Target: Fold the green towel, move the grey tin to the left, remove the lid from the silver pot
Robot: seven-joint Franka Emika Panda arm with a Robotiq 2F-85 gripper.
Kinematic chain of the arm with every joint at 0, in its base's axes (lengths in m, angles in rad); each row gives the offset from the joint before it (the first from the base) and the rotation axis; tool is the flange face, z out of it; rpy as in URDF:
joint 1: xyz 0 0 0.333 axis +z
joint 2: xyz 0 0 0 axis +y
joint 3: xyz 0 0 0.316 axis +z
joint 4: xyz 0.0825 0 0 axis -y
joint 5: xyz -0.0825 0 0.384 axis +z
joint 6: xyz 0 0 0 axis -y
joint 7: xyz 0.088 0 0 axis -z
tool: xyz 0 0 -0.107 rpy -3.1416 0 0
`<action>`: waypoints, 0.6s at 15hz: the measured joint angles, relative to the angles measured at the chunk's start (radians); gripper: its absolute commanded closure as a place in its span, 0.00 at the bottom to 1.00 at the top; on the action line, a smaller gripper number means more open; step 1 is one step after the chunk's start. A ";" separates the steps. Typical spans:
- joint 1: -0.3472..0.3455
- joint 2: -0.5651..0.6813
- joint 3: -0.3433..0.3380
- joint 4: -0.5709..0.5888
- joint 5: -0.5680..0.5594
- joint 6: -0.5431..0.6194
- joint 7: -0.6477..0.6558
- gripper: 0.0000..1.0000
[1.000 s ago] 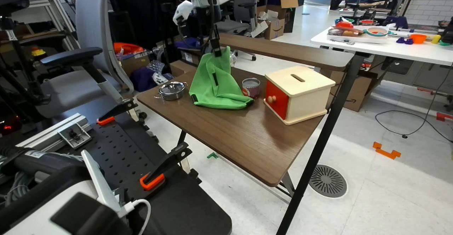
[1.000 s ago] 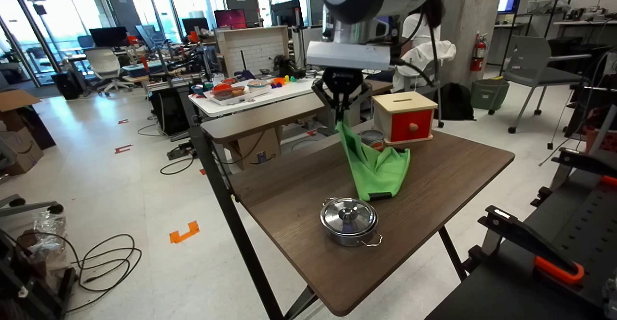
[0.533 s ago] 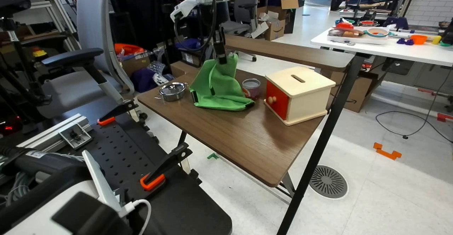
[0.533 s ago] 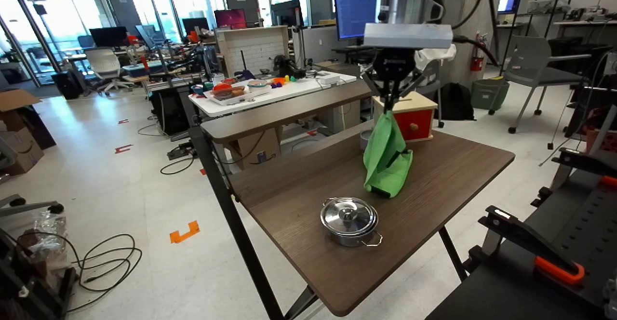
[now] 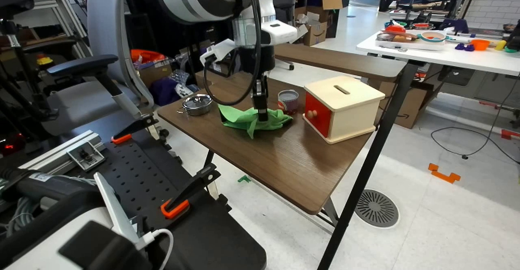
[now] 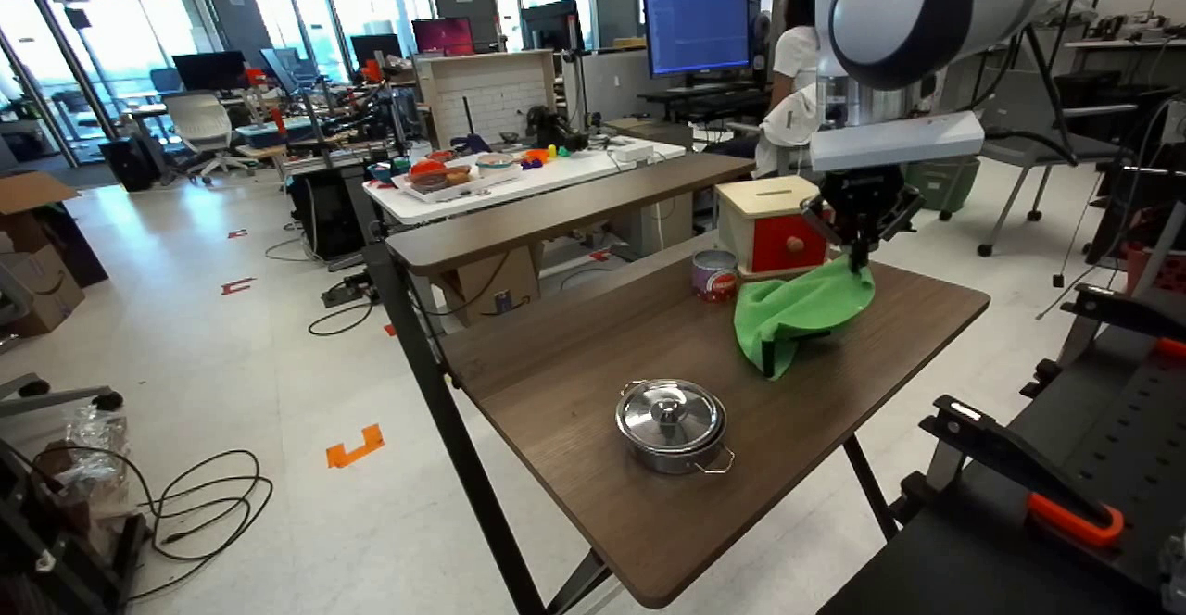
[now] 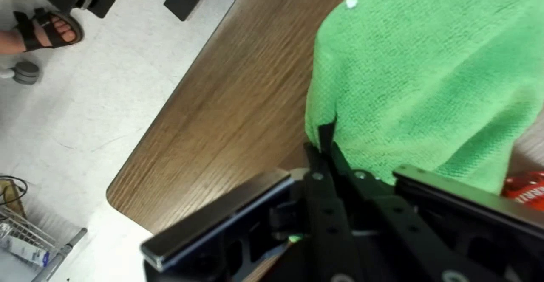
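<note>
This looks like a robot lab inside an office. A robot arm (image 6: 903, 8) hangs over a worktop (image 6: 574, 411). Clamps (image 5: 194, 185) sit on a black board (image 5: 217, 233) with lots of little holes. Screens (image 6: 697, 31) and office chairs (image 5: 105, 22) stand around. There are boxes (image 5: 316, 33) too, and orange tape (image 6: 356, 453) sticks to the floor (image 6: 306, 356).

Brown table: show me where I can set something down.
Bare tabletop lies between the box, the towel and a rounded corner; another patch separates the pot from the tin. It's crowded where towel, gripper, tin and box cluster.
</note>
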 measured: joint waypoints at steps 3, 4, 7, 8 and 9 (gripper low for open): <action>0.001 0.052 -0.031 0.000 -0.026 0.027 0.001 0.70; 0.002 0.069 -0.037 0.004 -0.028 0.031 0.001 0.64; 0.008 0.099 -0.047 0.017 -0.028 0.031 0.007 0.42; 0.010 0.102 -0.047 0.020 -0.028 0.031 0.010 0.35; 0.012 0.102 -0.046 0.023 -0.028 0.031 0.012 0.27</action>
